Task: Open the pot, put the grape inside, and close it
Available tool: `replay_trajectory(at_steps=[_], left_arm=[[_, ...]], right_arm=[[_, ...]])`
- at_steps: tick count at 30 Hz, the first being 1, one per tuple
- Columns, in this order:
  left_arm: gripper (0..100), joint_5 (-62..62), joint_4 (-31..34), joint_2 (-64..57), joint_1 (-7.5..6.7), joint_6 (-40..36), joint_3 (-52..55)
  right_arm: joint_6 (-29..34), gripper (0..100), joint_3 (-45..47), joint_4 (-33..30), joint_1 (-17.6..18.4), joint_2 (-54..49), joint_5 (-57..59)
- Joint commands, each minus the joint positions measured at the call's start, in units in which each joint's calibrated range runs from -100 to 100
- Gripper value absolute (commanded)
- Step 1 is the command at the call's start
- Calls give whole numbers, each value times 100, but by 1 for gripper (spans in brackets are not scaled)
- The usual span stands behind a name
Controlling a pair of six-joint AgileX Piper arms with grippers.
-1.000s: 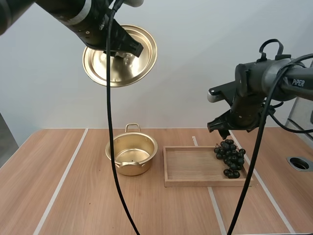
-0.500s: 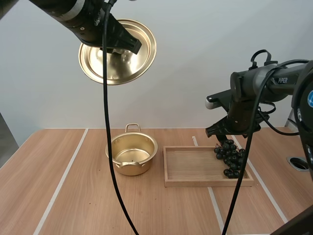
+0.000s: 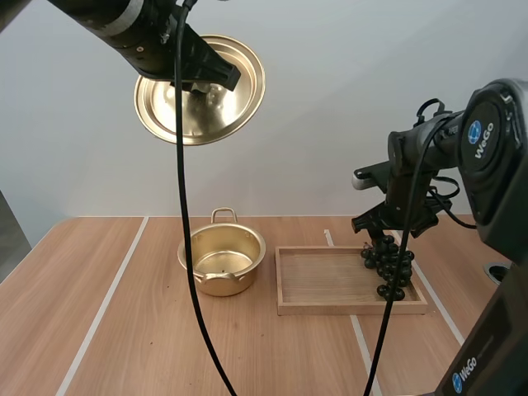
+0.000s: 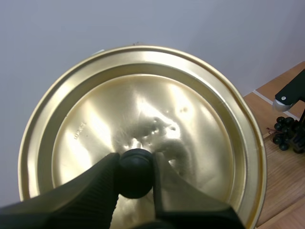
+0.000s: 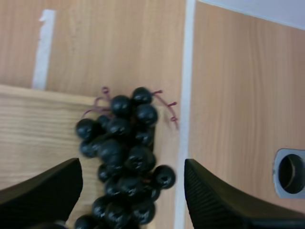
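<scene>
The right claw [image 5: 131, 186] has dropped closer over the bunch of grapes [image 5: 125, 148], fingers spread wide either side, gripping nothing. The grapes lie at the right end of the wooden tray [image 3: 330, 280], against its wall. That wall is the hazard: one finger seems to hang outside it and could strike the rim on descent. The left claw [image 4: 136, 160] pinches the lid [image 4: 143, 105] by its knob [image 4: 136, 181], high above the open pot [image 3: 221, 260] near the tabletop's [image 3: 124, 330] far edge.

bright even light, glare streaks on lid [image 4: 190, 124]
</scene>
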Motion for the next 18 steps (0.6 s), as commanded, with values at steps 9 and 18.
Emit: replay_trajectory(at_steps=[9, 18], left_arm=[[0, -140, -109, -54, -17, -12, -50], [0, -189, -119, -54, -17, -2, -50]], right_arm=[[-143, 100, -356, 267, -57, 427, -129], [-143, 100, -356, 280, -57, 887, -380]])
